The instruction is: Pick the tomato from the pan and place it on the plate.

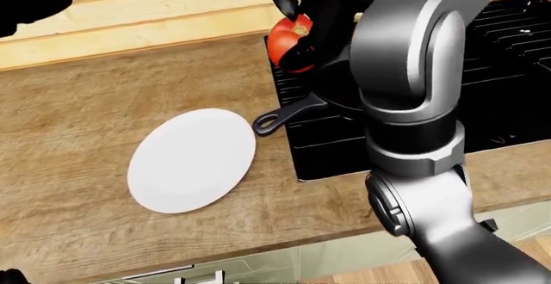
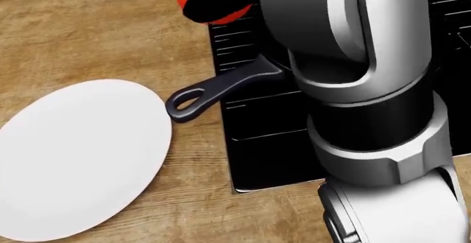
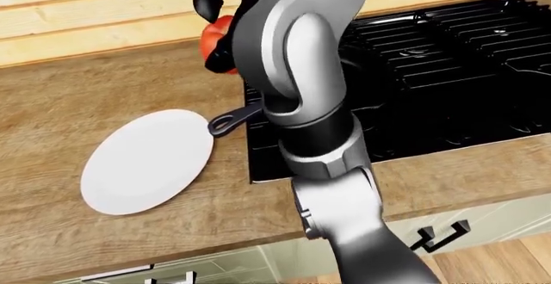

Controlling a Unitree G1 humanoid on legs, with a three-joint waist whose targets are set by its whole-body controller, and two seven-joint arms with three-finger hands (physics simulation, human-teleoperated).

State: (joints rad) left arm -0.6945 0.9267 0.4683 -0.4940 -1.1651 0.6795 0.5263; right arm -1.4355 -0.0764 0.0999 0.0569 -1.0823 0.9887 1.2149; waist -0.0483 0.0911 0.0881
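The red tomato (image 1: 282,42) is held in my right hand (image 1: 294,31), whose black fingers close round it above the stove's left edge, near the top of the left-eye view. The black pan is mostly hidden behind my right arm; only part of its bowl shows and its handle (image 1: 286,115), pointing toward the plate. The white plate (image 1: 191,160) lies empty on the wooden counter, left of and below the tomato. My left hand (image 1: 26,0) is a dark shape at the top left corner; its fingers do not show clearly.
The black stove (image 1: 508,71) with its grates fills the right side. My grey right arm (image 1: 413,103) blocks the middle of the view. A wooden wall (image 1: 155,19) runs along the top. The counter edge (image 1: 215,252) and cabinet fronts lie at the bottom.
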